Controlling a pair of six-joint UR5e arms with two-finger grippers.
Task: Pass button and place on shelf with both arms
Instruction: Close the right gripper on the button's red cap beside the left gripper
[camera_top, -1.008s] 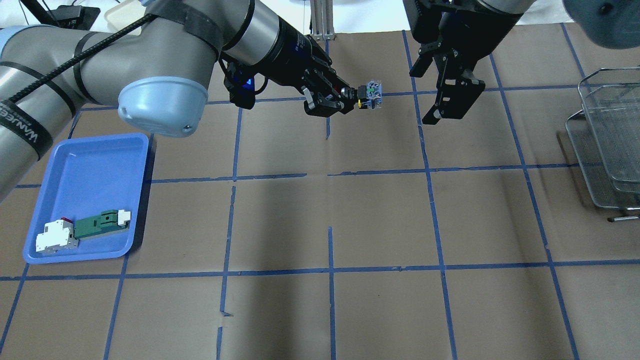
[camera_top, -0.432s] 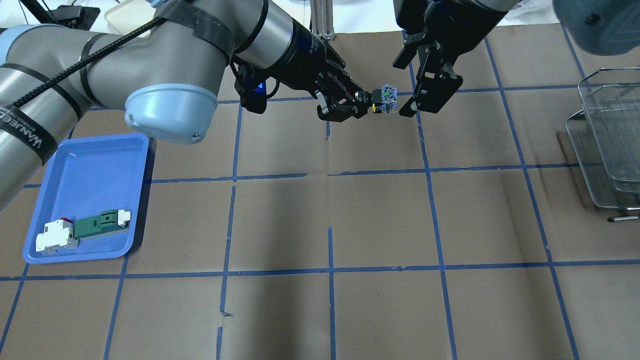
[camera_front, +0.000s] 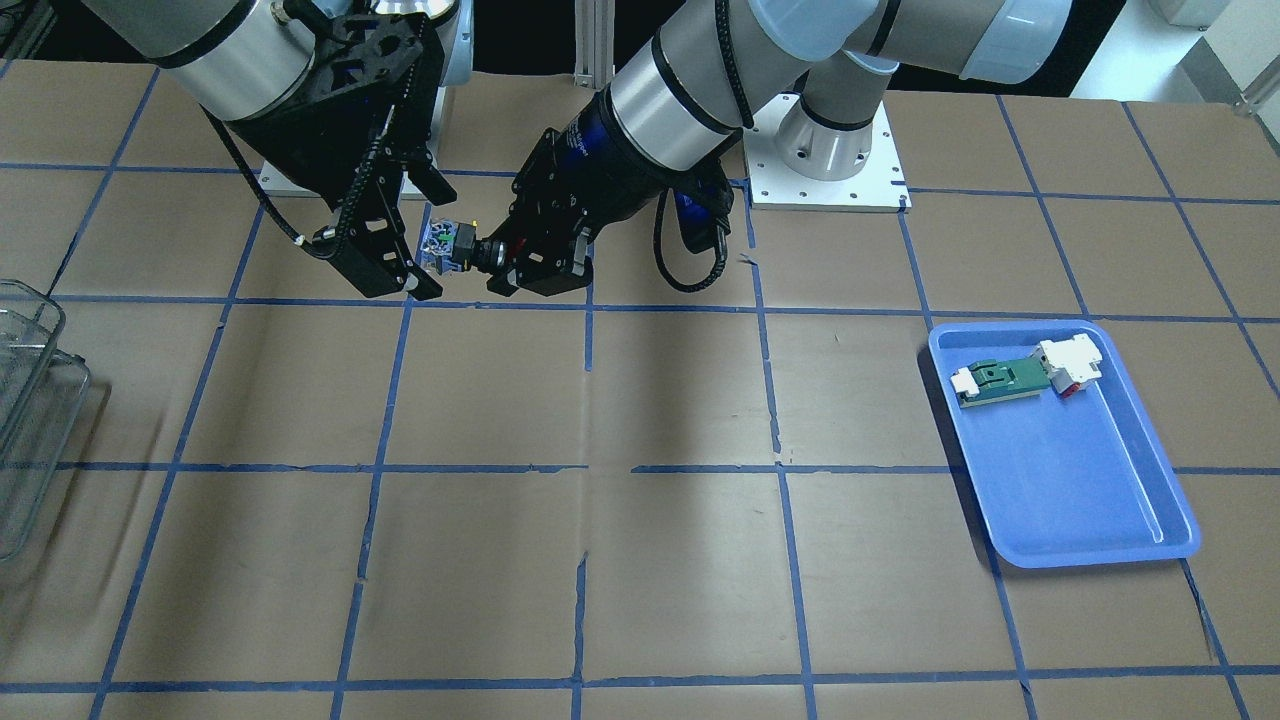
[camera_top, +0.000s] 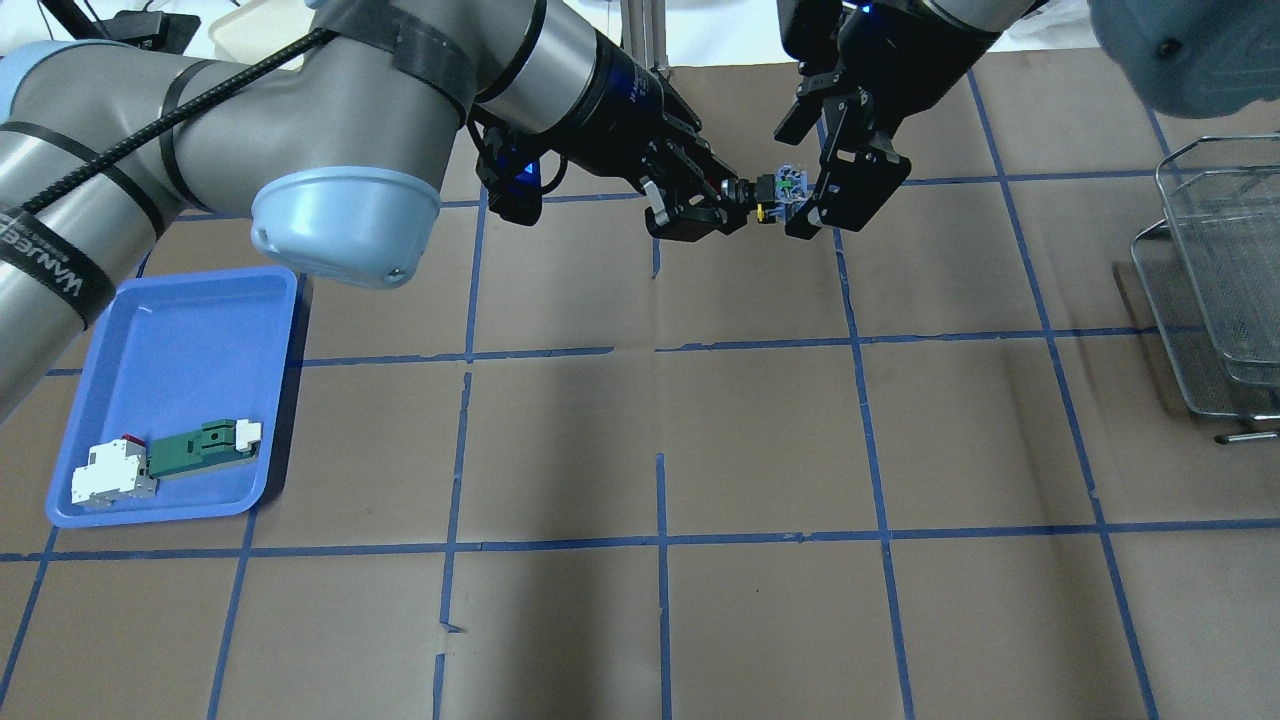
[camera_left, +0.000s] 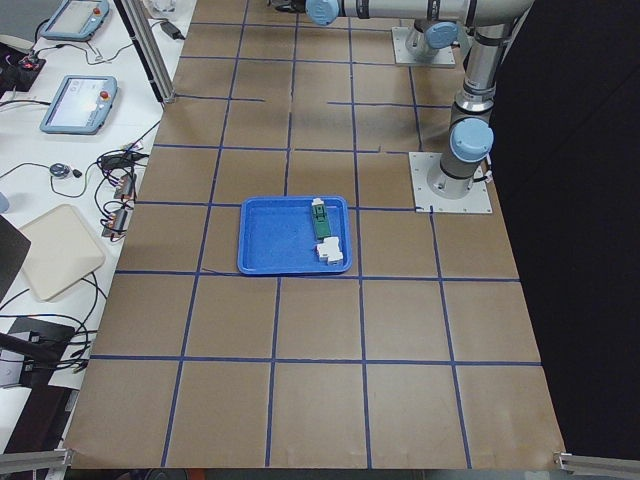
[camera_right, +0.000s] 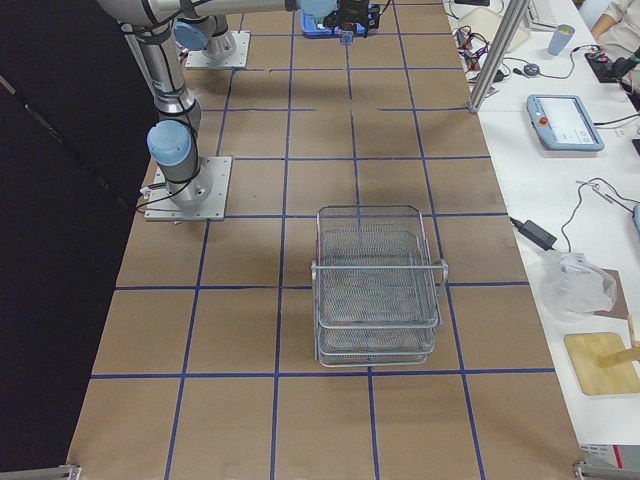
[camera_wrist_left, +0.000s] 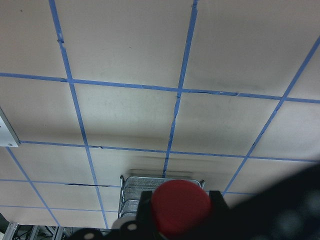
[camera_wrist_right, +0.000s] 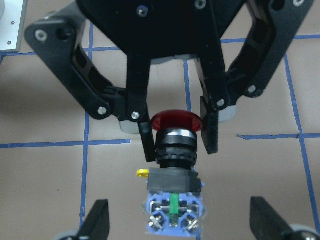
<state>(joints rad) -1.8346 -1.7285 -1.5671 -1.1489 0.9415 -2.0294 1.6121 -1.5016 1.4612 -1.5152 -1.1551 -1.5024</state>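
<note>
Wrist view: left claw (camera_wrist_right: 180, 150) grips button (camera_wrist_right: 173, 167); overhead unclear.

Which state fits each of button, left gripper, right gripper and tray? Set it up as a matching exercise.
Things:
1. button
2. left gripper
3. right gripper
4. tray

States:
A. open
B. holds a green module
C. held above the table
D. shut on the button

Pairs: 1-C; 2-D; 3-A; 4-B
</note>
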